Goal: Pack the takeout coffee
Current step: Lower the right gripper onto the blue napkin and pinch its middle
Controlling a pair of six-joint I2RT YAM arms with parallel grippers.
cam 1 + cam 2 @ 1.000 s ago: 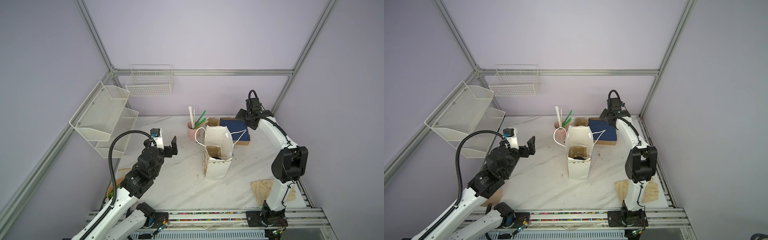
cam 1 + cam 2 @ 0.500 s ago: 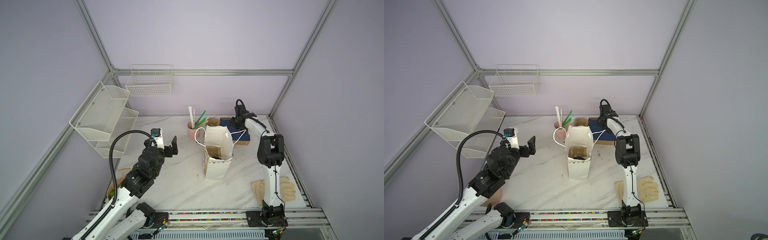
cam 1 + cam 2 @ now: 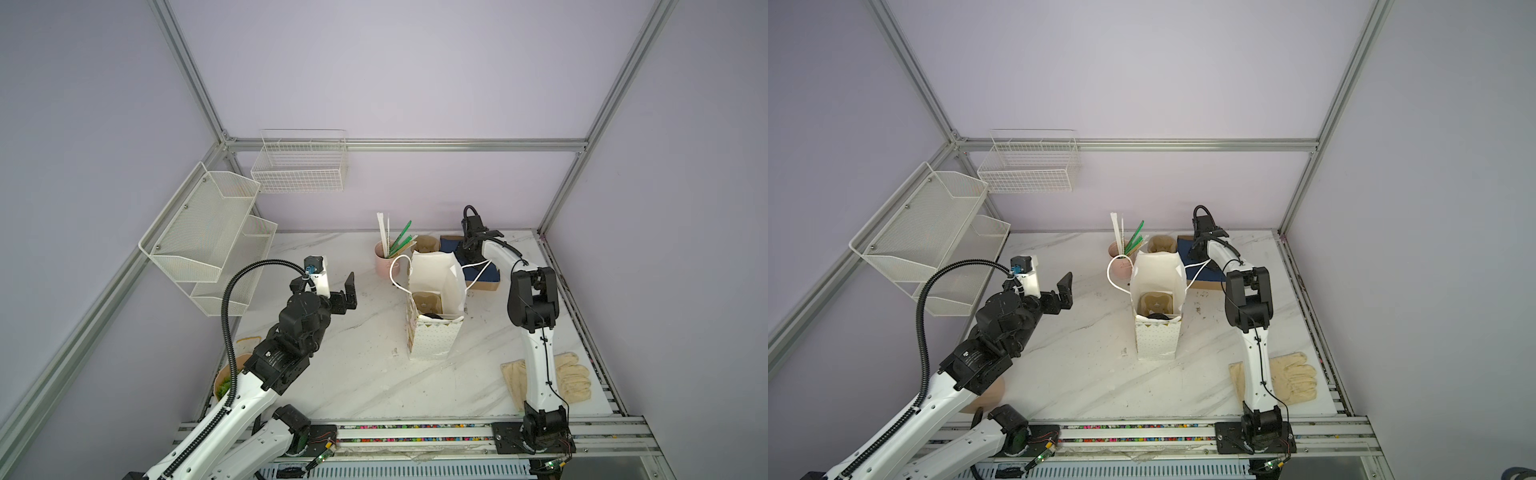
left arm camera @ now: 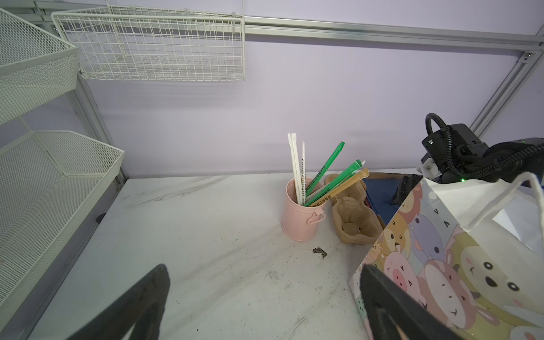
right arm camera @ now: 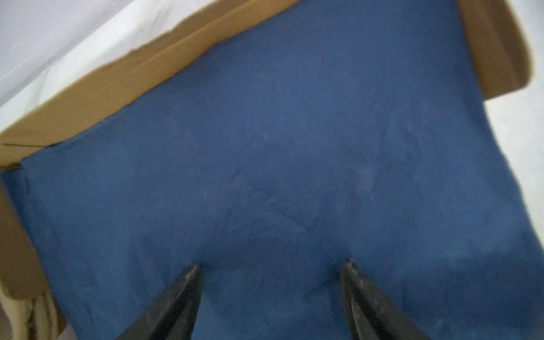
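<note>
1. Left gripper (image 4: 263,272): open. Both fingers stand wide apart with nothing between them. It hovers above the left half of the worktop (image 3: 365,374), well apart from the paper bag (image 3: 434,340), and touches nothing.

2. Right gripper (image 5: 271,264): open. My wrist view shows the two fingertips (image 5: 192,272) apart, both resting on the blue cloth (image 5: 294,147). The cloth lies in a shallow cardboard box (image 5: 117,88) at the rear edge of the worktop, towards the rear right corner. Nothing is held.

3. Paper bag: upright near the middle of the worktop, mouth open. A tan cup tray (image 3: 426,300) sits inside it. A dark item (image 3: 431,316) lies in front of that tray; I cannot tell what it is.

4. Coffee cup: I cannot tell where it is. No view shows it plainly.

5. Other items:
- Pink mug (image 4: 300,217) holding straws, at the rear edge, just behind the bag.
- A second tan tray (image 4: 356,220), just beside the mug, between it and the box.
- A pair of pale gloves (image 3: 573,378), near the front right corner, beside the base of my right arm.
</note>
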